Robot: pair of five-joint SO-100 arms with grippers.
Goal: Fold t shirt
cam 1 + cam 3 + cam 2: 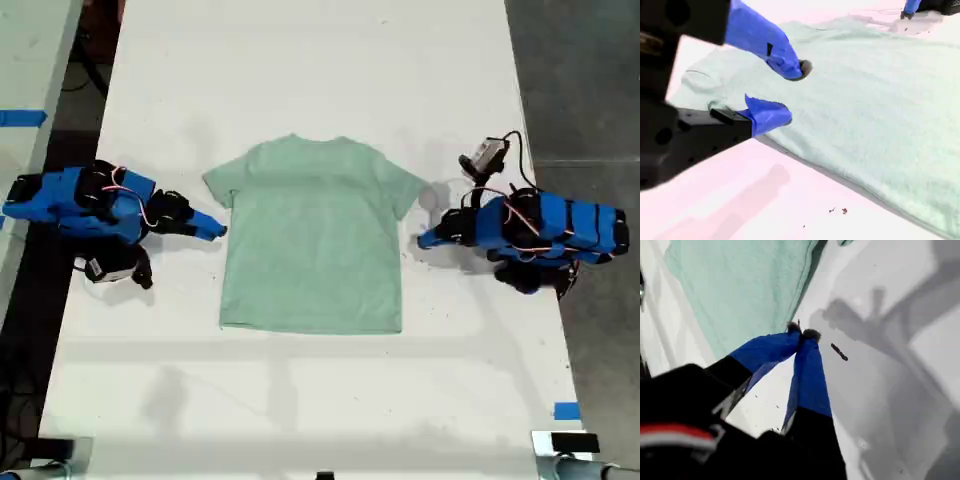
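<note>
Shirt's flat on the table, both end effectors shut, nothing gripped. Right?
Not quite. My second end effector is open, as the second wrist view shows; only my first end effector is shut. The t shirt does lie flat, ungripped.

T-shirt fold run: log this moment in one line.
t-shirt flat, unfolded | first claw shut, empty, beside shirt edge | second claw open at shirt edge, nothing gripped

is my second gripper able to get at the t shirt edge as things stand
Probably yes: my second gripper is open right at the near edge of the flat t shirt, with nothing between them.
</note>
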